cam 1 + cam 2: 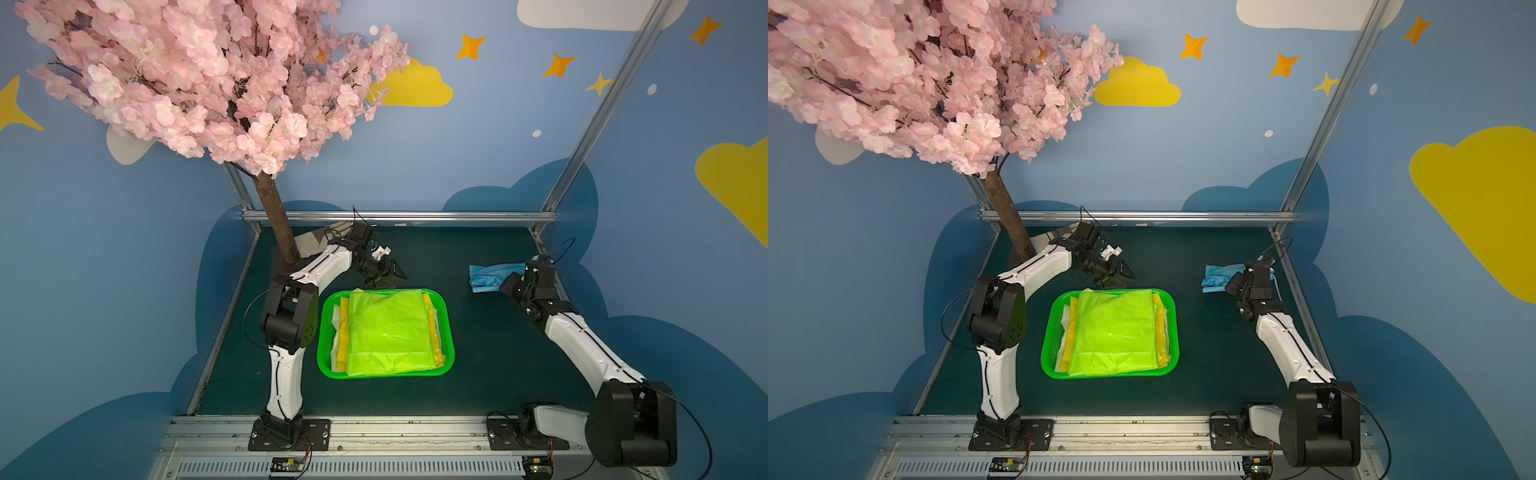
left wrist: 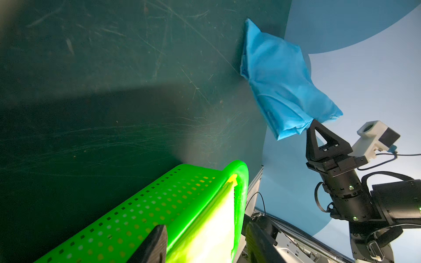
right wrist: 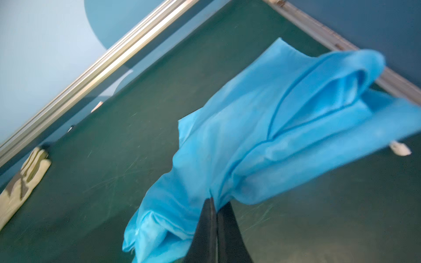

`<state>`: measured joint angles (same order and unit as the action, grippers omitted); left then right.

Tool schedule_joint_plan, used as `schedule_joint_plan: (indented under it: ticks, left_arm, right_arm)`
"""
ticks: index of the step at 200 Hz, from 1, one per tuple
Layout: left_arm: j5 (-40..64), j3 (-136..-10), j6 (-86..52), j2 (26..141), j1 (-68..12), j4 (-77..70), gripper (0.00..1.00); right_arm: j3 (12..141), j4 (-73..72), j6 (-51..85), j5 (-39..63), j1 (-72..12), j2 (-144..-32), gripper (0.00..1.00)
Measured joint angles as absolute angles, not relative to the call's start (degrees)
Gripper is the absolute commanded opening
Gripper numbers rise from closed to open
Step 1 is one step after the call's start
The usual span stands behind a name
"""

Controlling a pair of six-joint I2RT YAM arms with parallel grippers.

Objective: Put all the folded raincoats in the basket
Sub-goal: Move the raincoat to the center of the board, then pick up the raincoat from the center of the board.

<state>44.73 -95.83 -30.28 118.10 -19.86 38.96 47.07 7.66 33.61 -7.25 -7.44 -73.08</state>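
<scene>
Right fingers (image 3: pixel 204 230), closed, pinch the blue raincoat (image 3: pixel 273 127).

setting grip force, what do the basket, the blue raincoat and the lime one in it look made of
Basket: rigid moulded plastic, glossy, punched holes.
Blue raincoat: thin, matte, drapes limply, soft creases, perhaps nonwoven or soft film.
Lime raincoat: thin plastic film, slight sheen, crisp folds.

no readable text, labels, or numbers
</scene>
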Motion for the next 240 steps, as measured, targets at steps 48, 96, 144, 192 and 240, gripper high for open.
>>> schedule_joint_plan:
  ticks: [48, 96, 144, 192, 240]
  left_arm:
    - [44.73, -95.33, -30.41, 116.53, -19.99, 38.57, 0.59]
    - [44.66, -97.54, -29.93, 116.29, -19.38, 40.16, 0.59]
    - [44.27, -111.55, -27.14, 119.68, -17.61, 43.27, 0.61]
    - [41.69, -129.97, -20.12, 133.91, -16.95, 49.98, 0.62]
    - [42.59, -142.19, -17.41, 149.29, -17.19, 52.84, 0.64]
  right_arm:
    - [58.46, 9.61, 33.67, 0.78, -17.80, -86.13, 0.00]
    - [75.02, 16.62, 29.32, 17.17, -13.98, -103.35, 0.00]
    - [86.21, 27.70, 25.54, 31.75, -1.21, -121.32, 0.00]
    - [93.25, 36.53, 22.00, 39.92, 5.78, -129.19, 0.00]
    - [95.66, 39.48, 19.42, 41.85, 5.34, -130.80, 0.00]
